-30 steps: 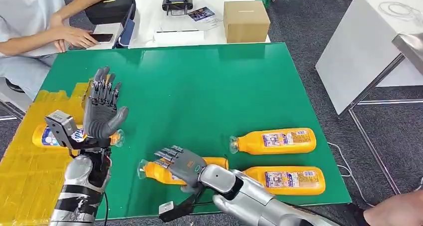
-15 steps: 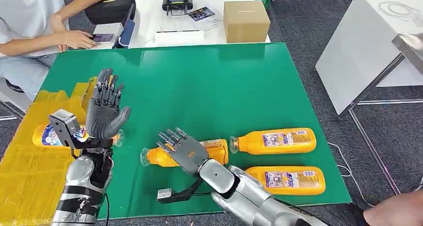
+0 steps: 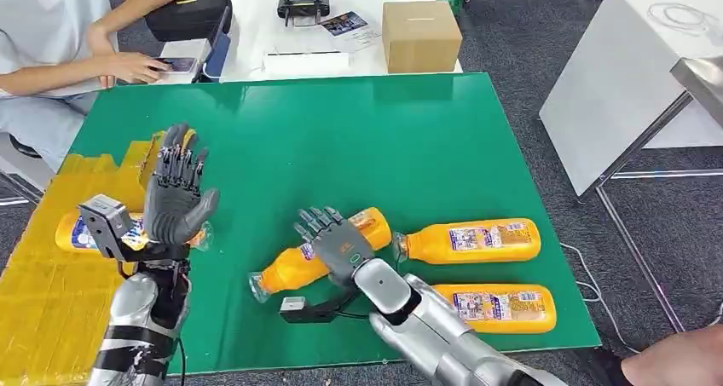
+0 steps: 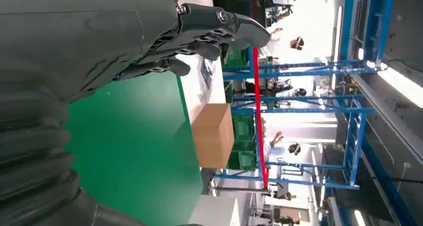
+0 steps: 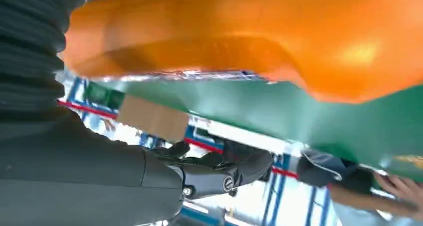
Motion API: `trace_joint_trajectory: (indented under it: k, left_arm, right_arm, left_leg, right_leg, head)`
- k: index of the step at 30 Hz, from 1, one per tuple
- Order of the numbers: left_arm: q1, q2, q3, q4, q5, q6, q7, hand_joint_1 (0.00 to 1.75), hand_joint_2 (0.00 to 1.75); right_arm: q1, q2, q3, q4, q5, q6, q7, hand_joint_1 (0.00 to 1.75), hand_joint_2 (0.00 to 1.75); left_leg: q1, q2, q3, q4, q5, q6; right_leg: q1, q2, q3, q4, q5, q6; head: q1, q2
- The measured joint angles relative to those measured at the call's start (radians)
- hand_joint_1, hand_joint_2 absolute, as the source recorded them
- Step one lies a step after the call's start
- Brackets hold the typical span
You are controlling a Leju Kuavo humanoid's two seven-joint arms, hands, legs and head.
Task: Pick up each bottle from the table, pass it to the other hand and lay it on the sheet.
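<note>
Resting over a tilted orange bottle (image 3: 320,256), the right hand (image 3: 339,248) lay on the bottle's thicker end, fingers (image 3: 314,223) spread forward across it; whether they actually gripped it, cannot tell. That bottle sat diagonally on the green tabletop (image 3: 341,147), cap end toward the robot, base end just beside the cap of a second bottle (image 3: 469,240). A third bottle (image 3: 494,308) lay flat near the front edge, parallel to the second, both to the right of the right arm. In the right wrist view the orange bottle body (image 5: 249,36) was right against the hand, green surface beneath it.

Left hand (image 3: 175,194) was raised upright above the table's left side, palm facing right, fingers (image 3: 179,160) extended and apart, holding nothing. A fourth bottle (image 3: 81,233) lay on the yellow sheet (image 3: 51,292) behind the left wrist, partly hidden by it.

Further back: a cardboard box (image 3: 420,35), a black case (image 3: 187,11) and a black device (image 3: 303,8) on a white table (image 3: 256,28). A seated person (image 3: 60,45) at far left had a hand on a phone (image 3: 173,64).
</note>
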Motion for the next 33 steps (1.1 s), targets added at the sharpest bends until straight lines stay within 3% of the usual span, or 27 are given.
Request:
trace_joint_trajectory:
  k: [16, 28, 29, 30, 31, 33]
  left_arm:
    - [0.006, 0.0, 0.013, -0.003, 0.0, -0.003, 0.0, 0.0, 1.75]
    - [-0.011, 0.0, 0.008, 0.01, 0.0, -0.006, 0.0, 0.0, 1.75]
    - [-0.017, 0.0, 0.002, 0.016, 0.0, -0.008, 0.0, 0.0, 1.75]
    - [-0.021, 0.0, -0.001, 0.019, 0.0, -0.008, 0.0, 0.0, 1.75]
    - [-0.025, 0.0, -0.004, 0.023, 0.0, -0.008, 0.0, 0.0, 1.75]
    - [-0.032, 0.0, -0.005, 0.03, 0.0, -0.008, 0.0, 0.0, 1.75]
  right_arm:
    - [-0.027, -0.011, -0.059, 0.081, -0.114, 0.083, -0.038, 0.0, 1.75]
    - [-0.117, -0.009, -0.06, 0.204, -0.168, 0.18, -0.077, 0.0, 1.75]
    - [-0.127, -0.009, -0.06, 0.22, -0.175, 0.188, -0.084, 0.07, 1.75]
    - [-0.133, -0.009, -0.06, 0.229, -0.178, 0.19, -0.086, 0.45, 1.75]
    - [-0.139, -0.009, -0.06, 0.238, -0.179, 0.191, -0.088, 1.38, 1.75]
    - [-0.15, -0.01, -0.06, 0.256, -0.181, 0.199, -0.09, 1.69, 1.75]
  left_leg:
    - [0.0, 0.0, 0.0, 0.0, 0.0, 0.0]
    - [0.0, 0.0, 0.004, 0.0, 0.0, 0.0]
    - [0.0, 0.0, 0.005, 0.0, 0.0, 0.0]
    - [0.0, 0.0, 0.005, 0.0, 0.0, 0.0]
    - [0.0, 0.0, 0.006, 0.0, 0.0, 0.0]
    - [0.0, 0.001, 0.006, 0.0, 0.0, 0.0]
  right_leg:
    - [0.0, 0.0, 0.0, 0.0, 0.0, 0.0]
    - [0.0, 0.0, 0.002, 0.0, 0.0, 0.0]
    - [0.0, 0.0, 0.004, 0.0, 0.0, 0.0]
    - [0.0, 0.0, 0.004, 0.0, 0.0, 0.0]
    - [0.0, 0.0, 0.005, 0.0, 0.0, 0.0]
    - [0.0, 0.0, 0.005, 0.0, 0.0, 0.0]
  head:
    - [0.0, 0.0]
    - [0.0, 0.0]
    - [0.0, 0.0]
    - [0.0, 0.0]
    - [0.0, 0.0]
    - [0.0, 0.0]
